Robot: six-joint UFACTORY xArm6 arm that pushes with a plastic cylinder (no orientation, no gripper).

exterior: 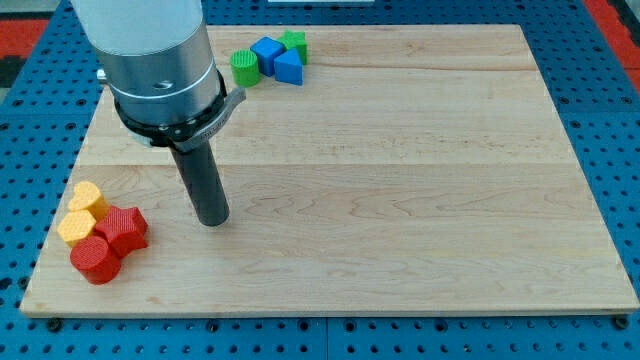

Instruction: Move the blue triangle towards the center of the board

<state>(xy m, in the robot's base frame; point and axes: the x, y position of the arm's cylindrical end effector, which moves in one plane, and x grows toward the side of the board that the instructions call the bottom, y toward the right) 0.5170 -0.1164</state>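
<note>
1. My tip (pixel 212 222) sits on the table (pixel 400 200) at the view's left, just right of the red/yellow cluster and well apart from the blue triangle. It touches no block as far as I can tell.
2. No gripper on this rig, only the rod, so nothing is clenched, released or grasped; the rod can only push.
3. The blue triangle (pixel 288 68) is at the view's top, left of centre, near the table's top edge. It is the lower-right piece of a tight group.
4. Group layout: the green cylinder (pixel 244 67) at the left, the blue cube (pixel 267 53) in the middle, and a green block (pixel 295 42) at the top right, shape unclear. The triangle touches the blue cube and looks close to or touching the green block.
5. Why this matters: the triangle's lower and right sides face open table, but the centre lies down and to the right, so I judge the tip must get in above-left of it, where the neighbours crowd.
6. Look of the triangle: bright blue, a small wedge, with a lighter top face and darker sides; it lies flat.
7. At the view's lower left are two yellow blocks (pixel 82 212), a red star-like block (pixel 124 229) and a red cylinder (pixel 96 260), bunched together and irrelevant to the task.
8. Risk, as I judge it: dragging the blue cube along.
</note>
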